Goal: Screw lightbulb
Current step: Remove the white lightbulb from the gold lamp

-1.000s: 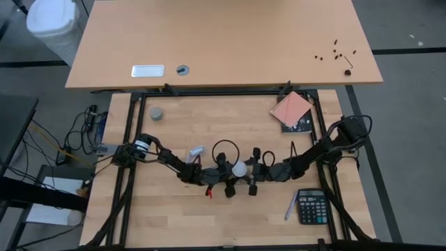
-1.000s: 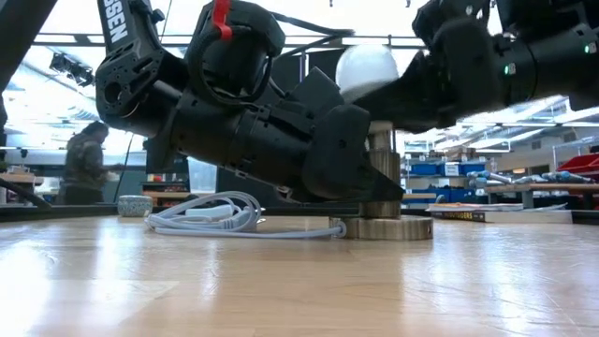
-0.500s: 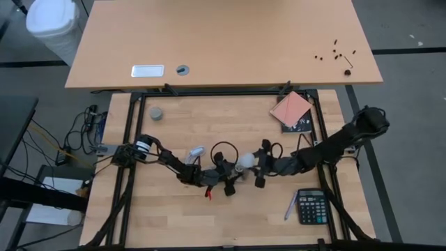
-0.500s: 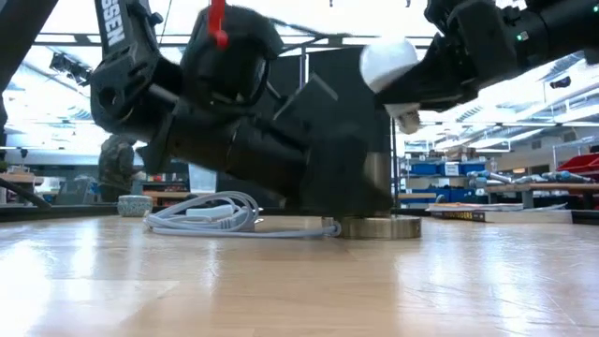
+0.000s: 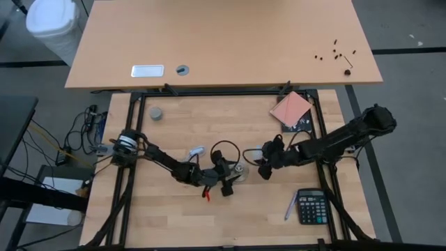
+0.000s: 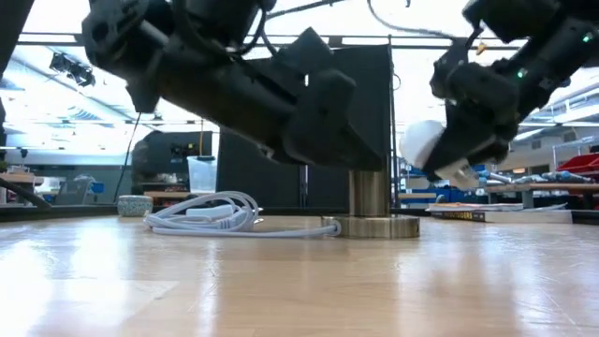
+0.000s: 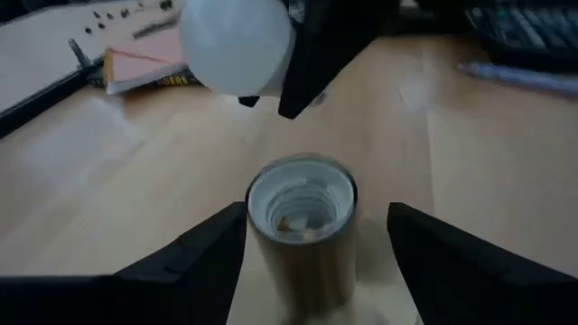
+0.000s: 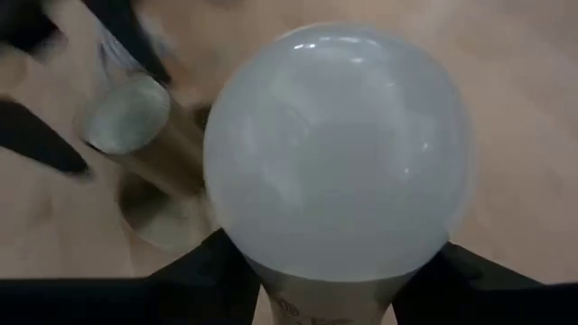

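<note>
The white lightbulb [image 8: 339,149] hangs in the air to the right of the brass socket [image 7: 302,203], with my right gripper [image 5: 265,162] shut on it. The socket stands upright on its round base disc [image 6: 379,227], its mouth open upward. My left gripper [image 7: 312,230] is open. Its two fingers stand on either side of the socket's barrel, with gaps showing. In the low view the bulb [image 6: 423,150] is level with the socket's top and apart from it. My right gripper pinches the bulb's narrow neck [image 8: 325,302] between its two fingers [image 8: 203,275], behind the round globe. The fingers slant down from the table's right side. The bulb is lifted clear and tilted, its globe pointing toward the socket.
The socket's white cable [image 6: 201,215] lies coiled to its left. A calculator [image 5: 312,207] and a pen [image 5: 290,207] lie at the near right. A pink notebook [image 5: 291,109] is at the far right and a grey puck [image 5: 157,113] at the far left.
My right gripper has carried the bulb from right above the socket toward the table's right edge. It has rolled meanwhile, so the bulb now sits tilted beside the socket's top. My left gripper has risen a little around the socket.
</note>
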